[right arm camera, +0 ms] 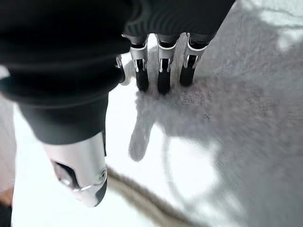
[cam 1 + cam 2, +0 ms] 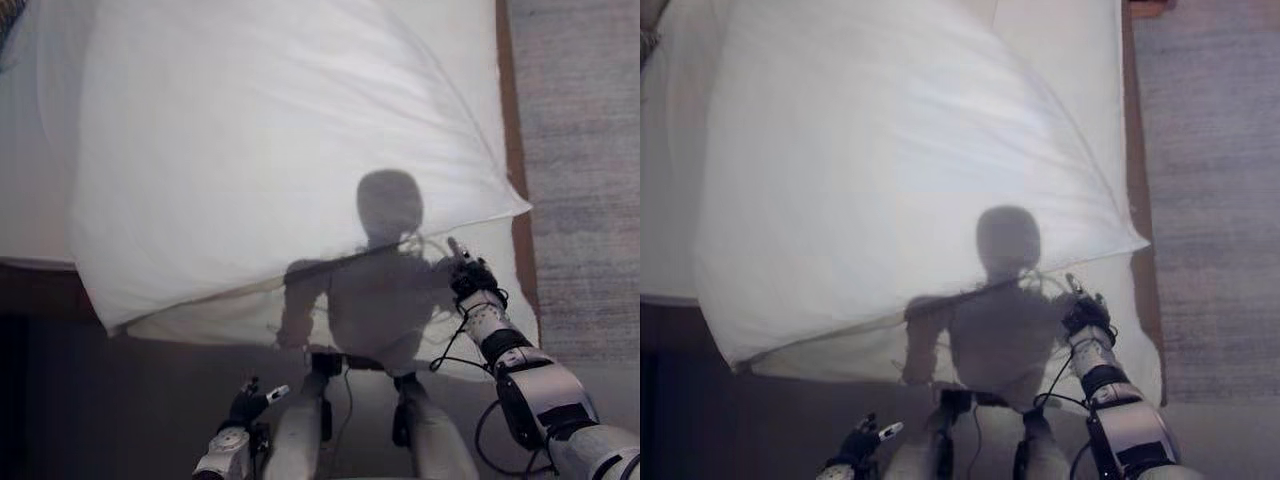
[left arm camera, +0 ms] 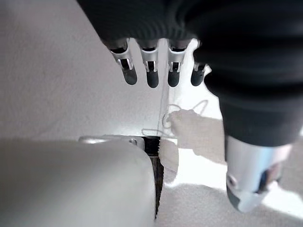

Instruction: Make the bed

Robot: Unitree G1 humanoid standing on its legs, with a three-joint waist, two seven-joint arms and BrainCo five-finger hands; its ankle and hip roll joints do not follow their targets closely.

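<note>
Left hand: low by the bed's near edge, fingers straight, holding nothing.
Right hand: reaching over the bed's near right corner, fingers straight, empty, likely about to smooth or take the cover.
Duvet: lies askew across the bed, its corner pointing right.
Rug: beside the bed, right.

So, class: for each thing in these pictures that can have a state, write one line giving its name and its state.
White duvet: lying askew on the bed, one corner pointing toward the rug side, near edge over the mattress end.
Mattress: white sheet partly uncovered at the near right corner.
Right hand: open, fingers straight, over the sheet at the near right corner.
Left hand: open, low, off the bed, holding nothing.
</note>
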